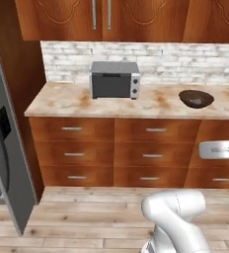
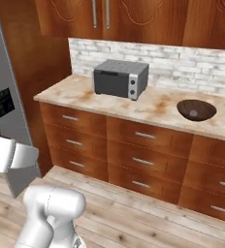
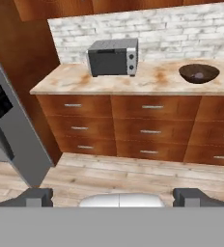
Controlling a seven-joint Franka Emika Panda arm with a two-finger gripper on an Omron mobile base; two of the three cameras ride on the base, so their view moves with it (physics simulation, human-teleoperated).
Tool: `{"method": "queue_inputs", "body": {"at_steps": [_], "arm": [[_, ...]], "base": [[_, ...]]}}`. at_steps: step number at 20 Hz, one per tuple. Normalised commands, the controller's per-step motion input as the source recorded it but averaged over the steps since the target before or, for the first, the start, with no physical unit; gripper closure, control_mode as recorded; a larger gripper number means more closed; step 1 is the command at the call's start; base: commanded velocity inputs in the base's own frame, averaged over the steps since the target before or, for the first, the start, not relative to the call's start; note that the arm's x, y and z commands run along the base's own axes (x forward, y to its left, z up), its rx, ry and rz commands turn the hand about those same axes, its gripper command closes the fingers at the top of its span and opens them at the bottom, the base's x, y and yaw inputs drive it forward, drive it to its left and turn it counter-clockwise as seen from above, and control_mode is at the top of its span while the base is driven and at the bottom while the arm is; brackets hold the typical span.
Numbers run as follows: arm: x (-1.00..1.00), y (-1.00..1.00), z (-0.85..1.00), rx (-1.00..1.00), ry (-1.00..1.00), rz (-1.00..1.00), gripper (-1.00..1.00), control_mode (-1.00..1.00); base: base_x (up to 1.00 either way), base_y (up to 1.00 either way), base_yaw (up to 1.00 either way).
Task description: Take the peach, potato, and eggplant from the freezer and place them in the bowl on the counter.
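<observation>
Shallow round dark brown bowl: on the beige marbled stone counter, right of a grey toaster oven. Tall matte-grey freezer: far left, door shut. Two-finger gripper: dark fingertips wide apart, holding nothing, above the wood floor.

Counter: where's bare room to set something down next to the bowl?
The counter is bare between the toaster oven and the bowl, and also left of the oven up to the wooden side panel. Nowhere looks crowded.
</observation>
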Motion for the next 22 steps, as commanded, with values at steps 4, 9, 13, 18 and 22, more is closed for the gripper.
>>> {"method": "queue_inputs", "body": {"at_steps": [4, 9, 13, 18, 22], "arm": [[0.00, 0.00, 0.00, 0.00, 0.00, 0.00, -1.00, 1.00], [0.00, 0.00, 0.00, 0.00, 0.00, 0.00, -1.00, 1.00], [0.00, 0.00, 0.00, 0.00, 0.00, 0.00, -1.00, 1.00], [0.00, 0.00, 0.00, 0.00, 0.00, 0.00, -1.00, 1.00], [0.00, 0.00, 0.00, 0.00, 0.00, 0.00, -1.00, 1.00]], "base": [[-0.38, 1.00, -0.10], [-0.24, 1.00, -0.10], [-0.17, 1.00, -0.09], [-0.02, 1.00, -0.12], [-0.01, 1.00, -0.13]]}}
